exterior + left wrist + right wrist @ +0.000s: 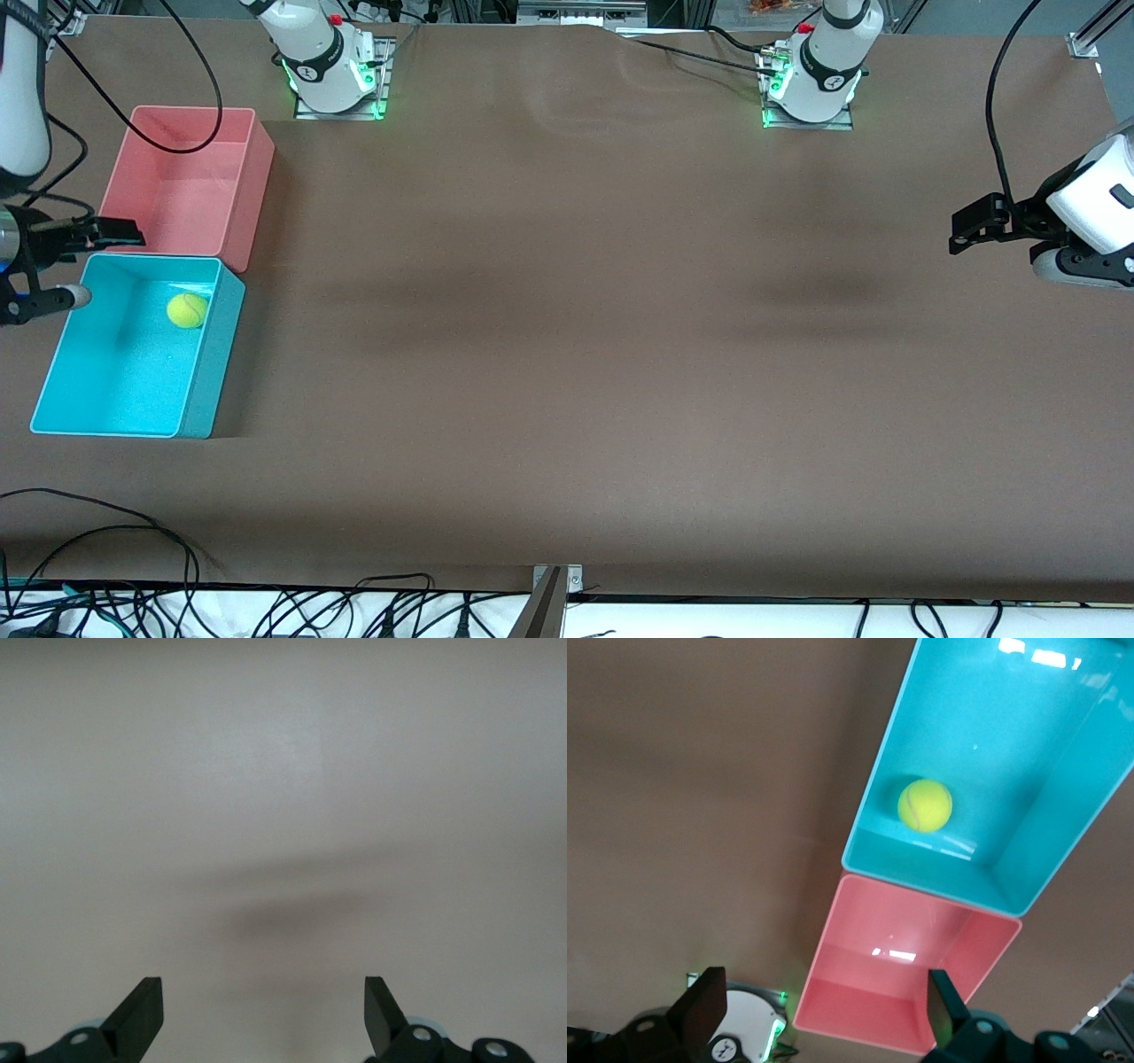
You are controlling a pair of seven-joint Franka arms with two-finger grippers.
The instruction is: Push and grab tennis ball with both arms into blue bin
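Ball (187,310) lies on the floor of the blue bin (53,381), in the end of the bin farther from the front camera and close to the wall that faces the middle of the table; the right wrist view shows the ball (925,805) near the corner beside the pink bin (859,943). Blue bin and pink bin (252,190) stand touching end to end at the right arm's end of the table, the pink one farther from the front camera, its inside holding only a loop of black cable (190,106) hanging over it.

Right gripper (75,266) hangs over the edge of the blue bin where the two bins meet, its fingers (700,1005) spread apart and holding nothing.

Left gripper (974,229) waits over bare brown table (576,354) at the left arm's end, well apart from the bins, fingers (142,1010) wide apart and holding nothing, with only its own soft shadow on the table below.
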